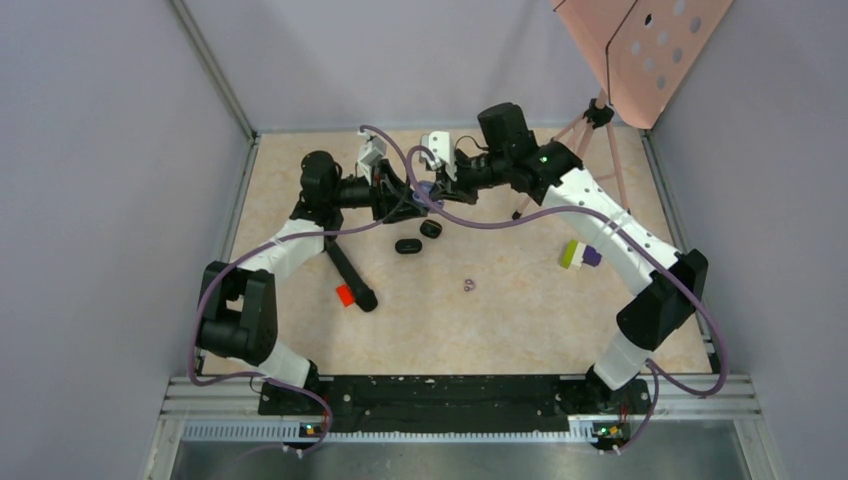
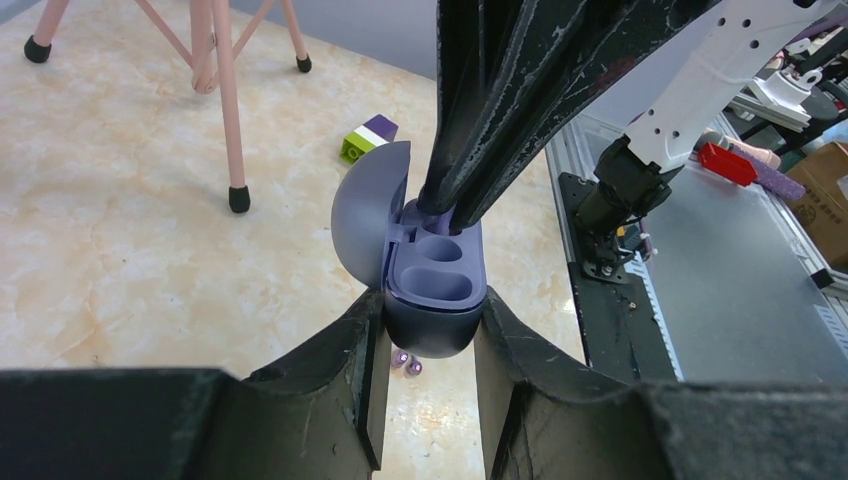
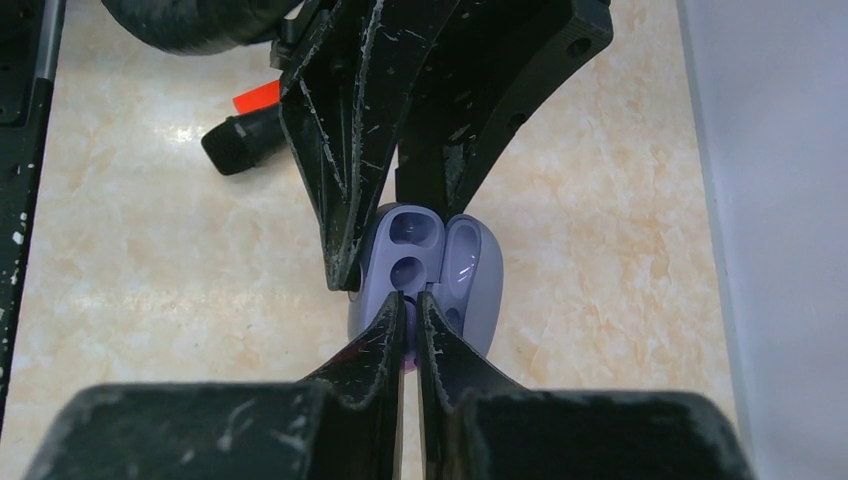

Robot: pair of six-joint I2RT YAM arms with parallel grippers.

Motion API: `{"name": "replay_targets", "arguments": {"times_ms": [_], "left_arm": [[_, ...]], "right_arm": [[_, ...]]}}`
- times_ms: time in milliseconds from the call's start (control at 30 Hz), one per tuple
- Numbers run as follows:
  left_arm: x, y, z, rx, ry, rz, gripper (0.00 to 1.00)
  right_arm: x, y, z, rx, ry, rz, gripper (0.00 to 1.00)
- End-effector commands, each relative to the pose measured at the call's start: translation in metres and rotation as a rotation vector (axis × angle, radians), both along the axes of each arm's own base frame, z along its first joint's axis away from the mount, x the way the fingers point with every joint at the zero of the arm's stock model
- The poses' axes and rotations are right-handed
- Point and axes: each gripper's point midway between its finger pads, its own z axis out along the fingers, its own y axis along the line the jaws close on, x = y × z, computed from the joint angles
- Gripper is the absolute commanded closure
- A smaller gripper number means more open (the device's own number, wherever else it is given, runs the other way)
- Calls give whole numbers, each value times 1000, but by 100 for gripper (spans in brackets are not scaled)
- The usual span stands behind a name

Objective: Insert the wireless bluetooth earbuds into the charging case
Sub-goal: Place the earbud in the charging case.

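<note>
Purple case [image 2: 432,300] pocket hidden behind right end effector [image 2: 440,212].

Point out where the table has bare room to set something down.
Free: the near strip between the marker and the blocks, from the loose earbuds to the base plate; also the far-left corner behind the left arm. Crowded: the far middle, around the held purple case and two black cases.

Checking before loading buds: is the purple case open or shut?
Open: the case has its lid swung aside, exposing two wells.
</note>
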Motion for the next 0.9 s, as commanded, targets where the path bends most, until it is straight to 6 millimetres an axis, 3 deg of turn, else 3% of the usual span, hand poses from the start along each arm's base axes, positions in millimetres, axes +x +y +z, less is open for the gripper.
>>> {"name": "replay_targets", "arguments": {"times_ms": [0, 467, 600, 867], "left_arm": [[-4, 1, 34, -29, -145, -19, 100], [0, 7, 48, -79, -126, 6, 100], [2, 8, 50, -92, -117, 13, 100], [4, 9, 56, -108, -92, 22, 100]], "right_arm": [[0, 6, 16, 23, -28, 4, 100], [16, -3, 37, 203, 20, -158, 100], [26, -8, 53, 294, 7, -214, 100], [27, -13, 60, 381, 14, -272, 100]]}}
